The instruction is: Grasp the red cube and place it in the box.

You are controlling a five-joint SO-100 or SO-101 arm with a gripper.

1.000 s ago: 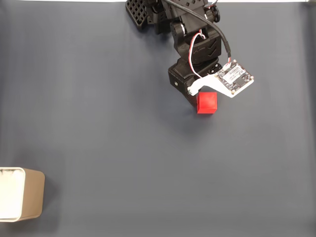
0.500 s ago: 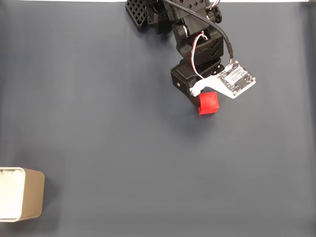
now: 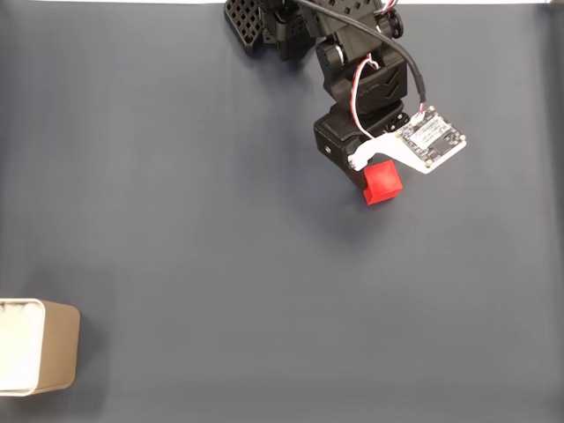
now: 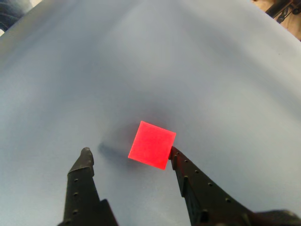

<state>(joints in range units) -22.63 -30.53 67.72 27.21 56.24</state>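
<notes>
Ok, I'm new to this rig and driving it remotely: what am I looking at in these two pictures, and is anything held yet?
One picture is a fixed view looking straight down on a dark grey table. The black machine at the top is a small robot arm; the white board on it is its wrist camera. The other picture is that camera's view, looking along the end effector, whose two black fingers stand apart. The red cube sits on the table with its corner touching the right finger; the left finger is clear of it. So the end effector is open and nothing is held yet. In the fixed view, the tan box with a white inside lies far off at the bottom left edge.
</notes>
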